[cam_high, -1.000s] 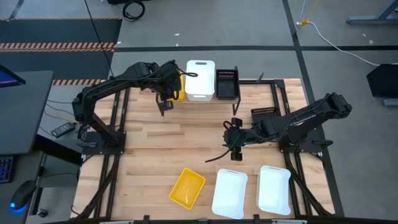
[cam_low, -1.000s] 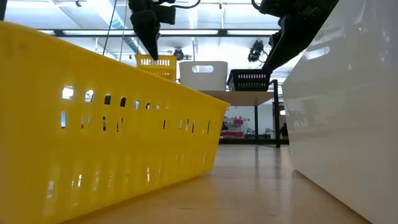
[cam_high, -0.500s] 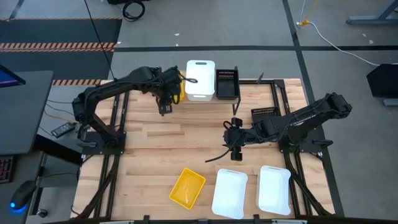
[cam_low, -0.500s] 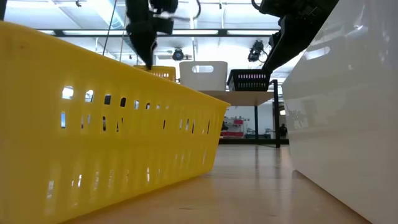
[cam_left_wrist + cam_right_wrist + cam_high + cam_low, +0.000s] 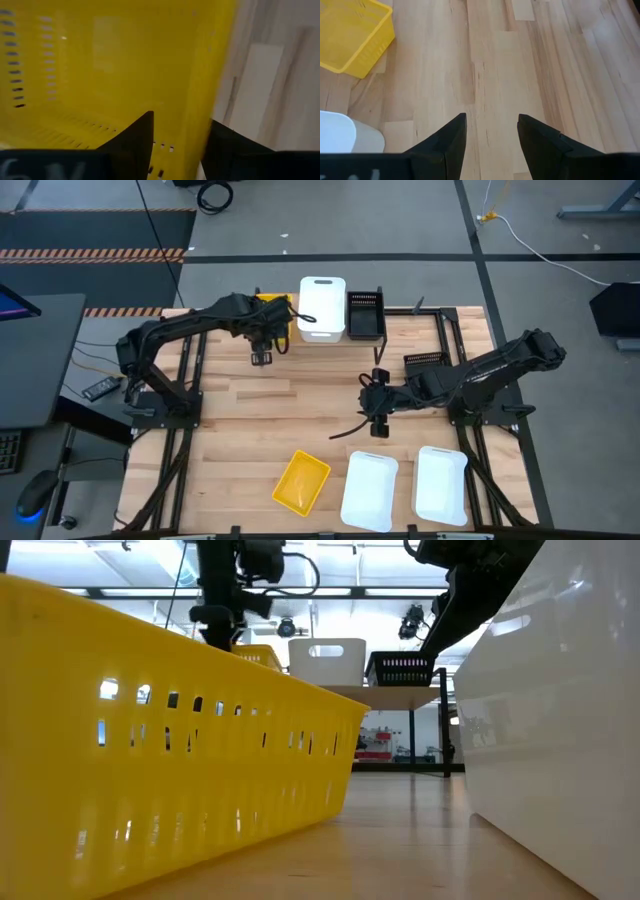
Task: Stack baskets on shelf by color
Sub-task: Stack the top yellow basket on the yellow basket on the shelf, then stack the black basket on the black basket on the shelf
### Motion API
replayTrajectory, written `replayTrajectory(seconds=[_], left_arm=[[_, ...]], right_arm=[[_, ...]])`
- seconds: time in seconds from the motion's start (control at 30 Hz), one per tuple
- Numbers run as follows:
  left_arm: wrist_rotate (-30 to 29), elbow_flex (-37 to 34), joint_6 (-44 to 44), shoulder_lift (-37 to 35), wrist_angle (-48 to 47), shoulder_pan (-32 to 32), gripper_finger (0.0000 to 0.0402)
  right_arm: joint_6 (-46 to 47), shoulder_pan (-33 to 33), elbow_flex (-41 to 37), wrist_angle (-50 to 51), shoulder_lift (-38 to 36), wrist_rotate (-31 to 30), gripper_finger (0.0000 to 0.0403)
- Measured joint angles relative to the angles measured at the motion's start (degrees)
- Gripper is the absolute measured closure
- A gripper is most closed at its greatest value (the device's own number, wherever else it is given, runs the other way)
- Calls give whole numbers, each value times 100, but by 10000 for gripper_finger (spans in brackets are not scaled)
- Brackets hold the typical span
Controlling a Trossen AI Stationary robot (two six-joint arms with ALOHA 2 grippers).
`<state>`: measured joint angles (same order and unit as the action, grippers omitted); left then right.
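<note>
Reaching over the far left end of the shelf (image 5: 400,320), the left gripper (image 5: 262,358) sits at the near edge of the yellow basket (image 5: 272,315) resting there. In the left wrist view its two fingers (image 5: 134,140) straddle the wall of that yellow basket (image 5: 115,65), one inside and one outside, with a visible gap on each side; the fingers stand apart and do not clamp the wall.

Shelf contents, left to right in the high view:
- yellow basket, partly covered by the left arm;
- white basket (image 5: 322,307), just beside the yellow one;
- black basket (image 5: 365,315), just beside the white one.

The low view shows the same three side by side on the light board: yellow basket (image 5: 258,656), white basket (image 5: 328,662), black basket (image 5: 402,669).

The right gripper (image 5: 378,415) hangs over the bare middle of the surface (image 5: 290,405), fingers apart and holding nothing; the right wrist view shows only wood planks between its fingers (image 5: 451,137).

Items on the near edge of the surface:
- a second yellow basket (image 5: 302,482), turned at an angle;
- two white baskets (image 5: 369,489) (image 5: 441,484), side by side to its right.

Another black basket (image 5: 427,361) lies on the surface near the right arm, partly hidden by it.
</note>
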<state>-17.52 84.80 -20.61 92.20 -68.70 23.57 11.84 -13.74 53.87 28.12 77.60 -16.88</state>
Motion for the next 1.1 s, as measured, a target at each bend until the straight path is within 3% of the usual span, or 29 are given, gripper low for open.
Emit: replayTrajectory(seconds=[0.37, 0.87, 1.1], left_arm=[[-4, 366, -3, -2, 9, 0, 262], [-2, 366, 354, -19, -830, -57, 275], [-22, 368, 449, -502, -624, -465, 282]], right_arm=[[2, -2, 0, -2, 0, 0, 221], [19, -2, 0, 42, 0, 2, 221], [20, -2, 0, 116, 0, 2, 221]])
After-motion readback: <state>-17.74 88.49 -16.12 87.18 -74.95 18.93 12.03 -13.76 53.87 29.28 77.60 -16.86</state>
